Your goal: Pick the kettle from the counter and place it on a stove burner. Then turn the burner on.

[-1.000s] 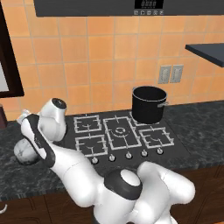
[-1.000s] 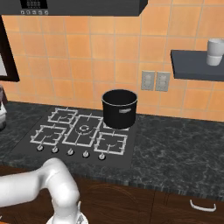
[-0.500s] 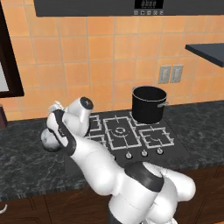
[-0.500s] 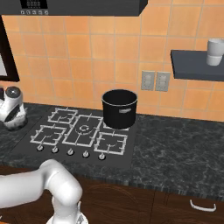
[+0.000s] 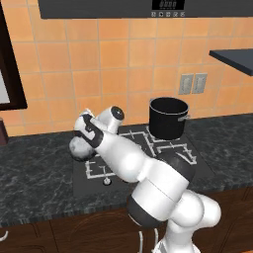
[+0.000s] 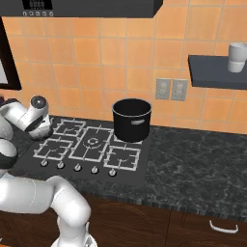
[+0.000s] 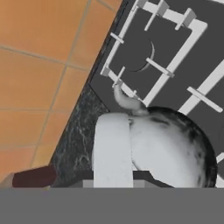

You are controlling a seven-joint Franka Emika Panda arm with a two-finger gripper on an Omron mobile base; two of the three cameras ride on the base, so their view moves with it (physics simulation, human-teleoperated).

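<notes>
The silvery-grey kettle hangs just above the left edge of the black cooktop, with my gripper shut on its pale handle. In the hand view the rounded kettle sits close below the hand, its handle beside it and its spout pointing at a small stove burner with a light-grey grate. From the right, my gripper hovers by the left burners. The fingertips are hidden. The dark marbled counter lies to the left.
A tall black pot stands on the back right burner. A row of knobs runs along the cooktop's front. The tiled wall rises right behind the stove. A wall shelf with a white cup hangs at the right.
My arm has swung right from the left counter, carrying the kettle to the cooktop's left edge. The pot has stayed put.
</notes>
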